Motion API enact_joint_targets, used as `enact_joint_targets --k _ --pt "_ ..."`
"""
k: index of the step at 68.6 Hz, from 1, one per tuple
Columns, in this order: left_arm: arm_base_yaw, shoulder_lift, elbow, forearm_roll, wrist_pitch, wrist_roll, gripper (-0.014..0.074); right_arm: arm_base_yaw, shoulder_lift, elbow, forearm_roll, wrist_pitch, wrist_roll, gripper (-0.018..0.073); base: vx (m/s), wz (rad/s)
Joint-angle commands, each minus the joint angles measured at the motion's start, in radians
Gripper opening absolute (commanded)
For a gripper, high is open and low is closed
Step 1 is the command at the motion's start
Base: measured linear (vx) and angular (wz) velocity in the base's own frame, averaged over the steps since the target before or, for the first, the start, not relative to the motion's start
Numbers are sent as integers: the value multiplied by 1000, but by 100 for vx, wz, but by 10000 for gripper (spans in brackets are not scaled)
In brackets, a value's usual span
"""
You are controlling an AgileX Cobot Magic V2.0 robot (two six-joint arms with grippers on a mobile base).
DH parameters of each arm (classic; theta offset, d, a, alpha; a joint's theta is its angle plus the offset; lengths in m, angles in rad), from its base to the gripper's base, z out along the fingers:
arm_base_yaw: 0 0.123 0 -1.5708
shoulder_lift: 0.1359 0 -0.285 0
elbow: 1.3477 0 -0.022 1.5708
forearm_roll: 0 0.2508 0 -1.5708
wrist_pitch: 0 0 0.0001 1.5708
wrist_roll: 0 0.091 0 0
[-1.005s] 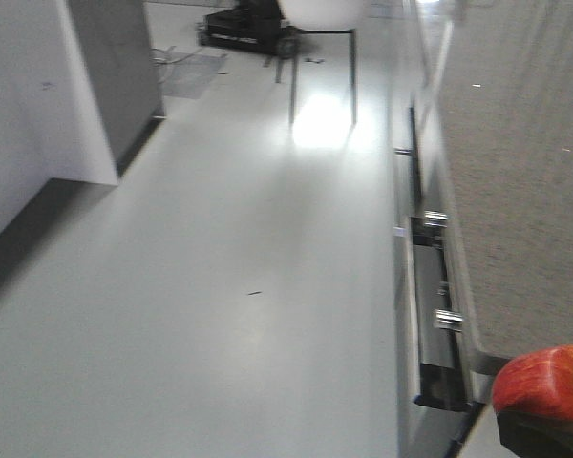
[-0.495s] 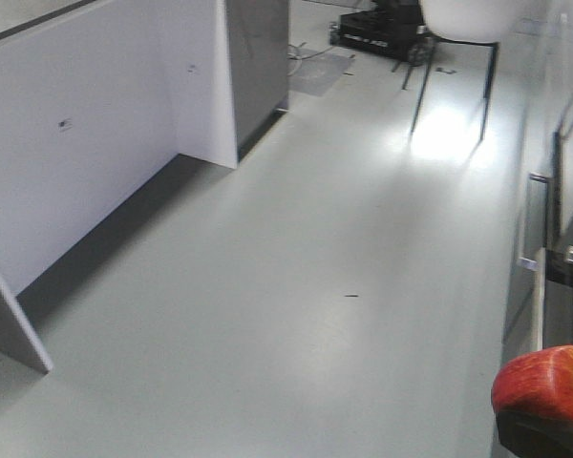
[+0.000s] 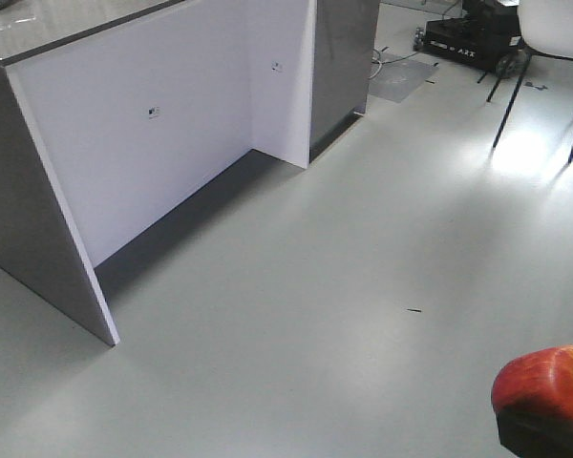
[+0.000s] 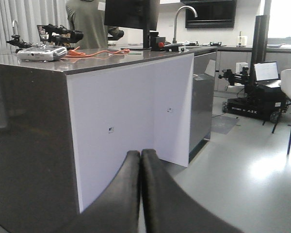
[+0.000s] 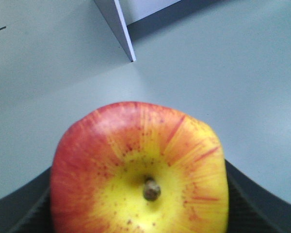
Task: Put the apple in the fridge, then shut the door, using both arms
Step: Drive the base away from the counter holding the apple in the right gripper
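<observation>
The red apple (image 5: 138, 170) with its yellow stem patch fills the right wrist view, held between the black fingers (image 5: 19, 213) of my right gripper (image 5: 138, 194), which is shut on it. In the front view the same apple (image 3: 544, 382) sits at the bottom right corner on that gripper (image 3: 544, 434). My left gripper (image 4: 140, 155) points at the counter island, its two black fingers pressed together with nothing between them. The fridge and its door are out of view.
A dark-topped counter island (image 3: 153, 124) with white panels stands to the left, its dark end panel (image 3: 38, 210) jutting onto the grey floor (image 3: 315, 315). A white chair (image 3: 554, 29) and a black wheeled robot base (image 3: 468, 38) stand at the far end. A person (image 4: 85, 22) stands behind the counter.
The front view has swung left: the cabinet drawers on the right are gone from view and the counter island has come in. The apple stays in my right gripper.
</observation>
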Motion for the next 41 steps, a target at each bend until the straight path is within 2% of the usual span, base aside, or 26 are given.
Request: enact_joint_targets --k 1,41 --pt "0 -15 12 -10 -74 -9 -6 0 2 -28 20 -66 -10 174 2 25" --pt "0 -15 12 -10 -74 -9 -6 0 2 -28 20 -66 -10 174 3 39"
